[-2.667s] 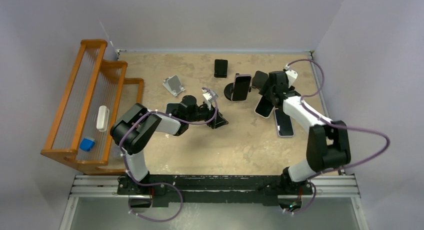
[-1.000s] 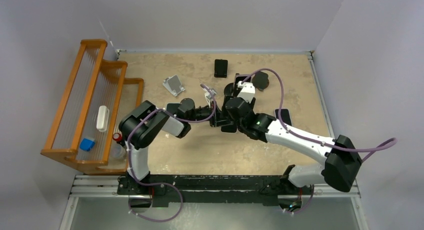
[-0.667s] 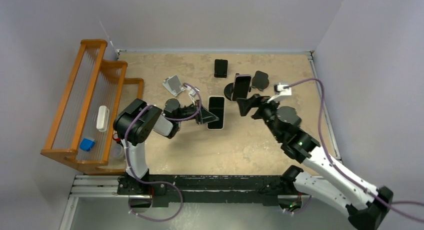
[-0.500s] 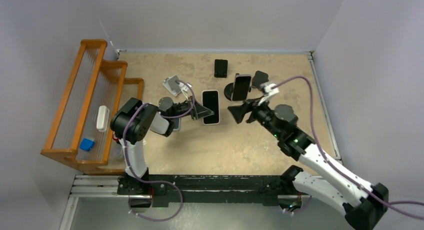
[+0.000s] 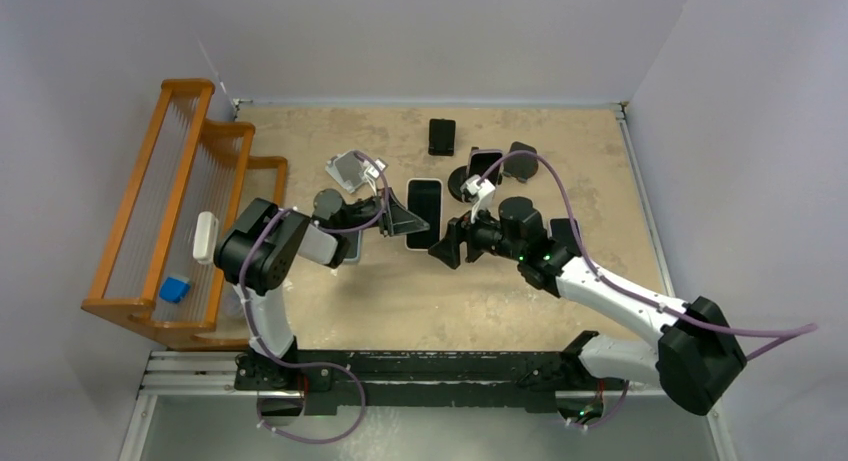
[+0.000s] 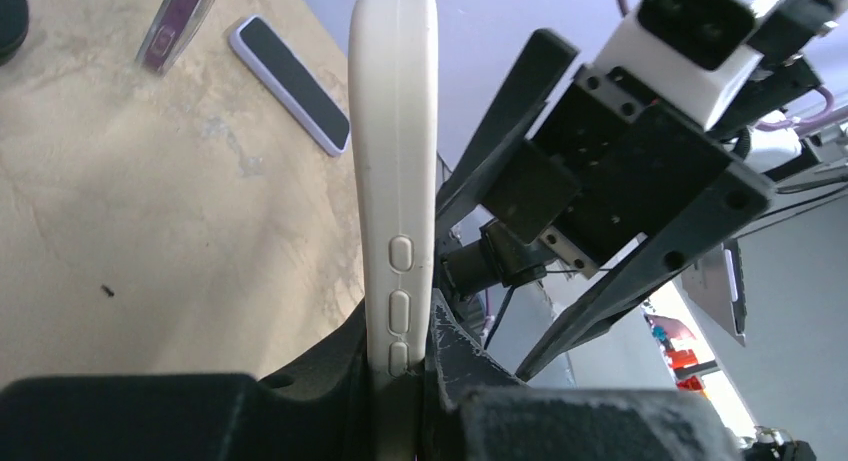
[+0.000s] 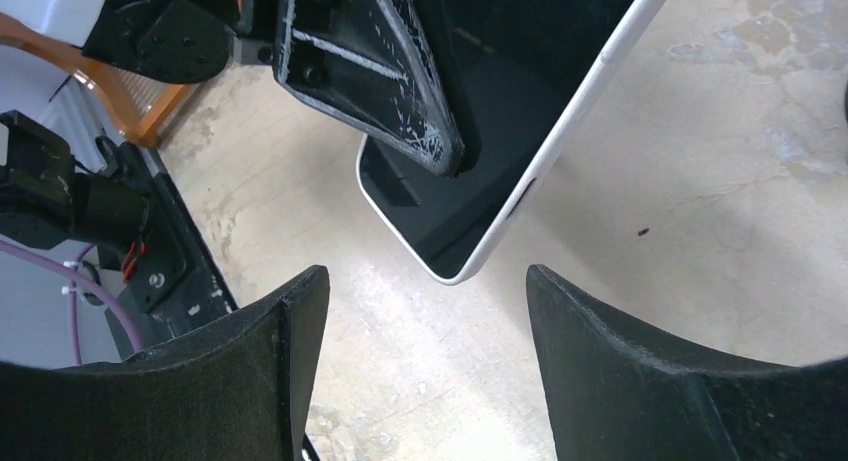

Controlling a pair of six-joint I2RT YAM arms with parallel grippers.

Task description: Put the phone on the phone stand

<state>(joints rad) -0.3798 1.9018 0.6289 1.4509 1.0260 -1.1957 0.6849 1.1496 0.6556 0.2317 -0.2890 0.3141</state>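
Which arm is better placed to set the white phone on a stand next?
Left, probably. The left gripper is shut on the white phone, and the silver stand sits close beside that arm. The right gripper is open and empty, only facing the phone's lower end.

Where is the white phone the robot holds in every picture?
Top view: white phone mid-table, between both arms.
Left wrist: white phone edge-on, straight up the middle.
Right wrist: white phone top centre, dark screen showing.
Shared landmark: the sandy table.
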